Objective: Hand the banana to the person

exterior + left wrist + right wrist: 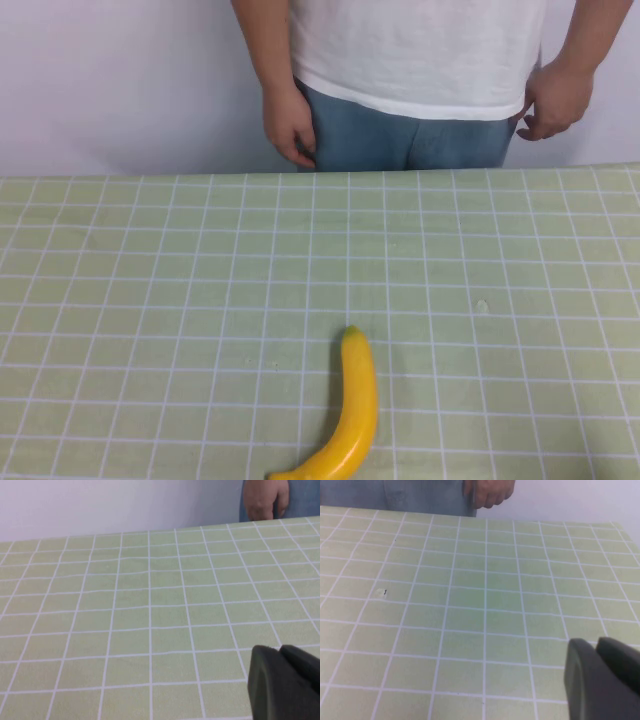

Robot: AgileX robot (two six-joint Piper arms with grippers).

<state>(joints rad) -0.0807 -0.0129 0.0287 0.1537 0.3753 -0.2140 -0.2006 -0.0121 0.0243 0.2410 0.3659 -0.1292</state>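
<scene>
The bright yellow banana (350,415) lies on the table near its front edge, a little right of the middle, one end pointing away from me. The person (420,60), in a white T-shirt and blue jeans, stands behind the table's far edge with both hands hanging down. Neither gripper shows in the high view. My left gripper (280,652) hangs shut and empty over bare tablecloth; the banana does not show in the left wrist view. My right gripper (596,645) is also shut and empty over bare cloth, with no banana in its view.
The table carries a light green cloth with a white grid (150,260). One of the person's hands (265,500) shows at the far edge in the left wrist view, the other hand (487,492) in the right wrist view. A small speck (482,304) lies on the cloth.
</scene>
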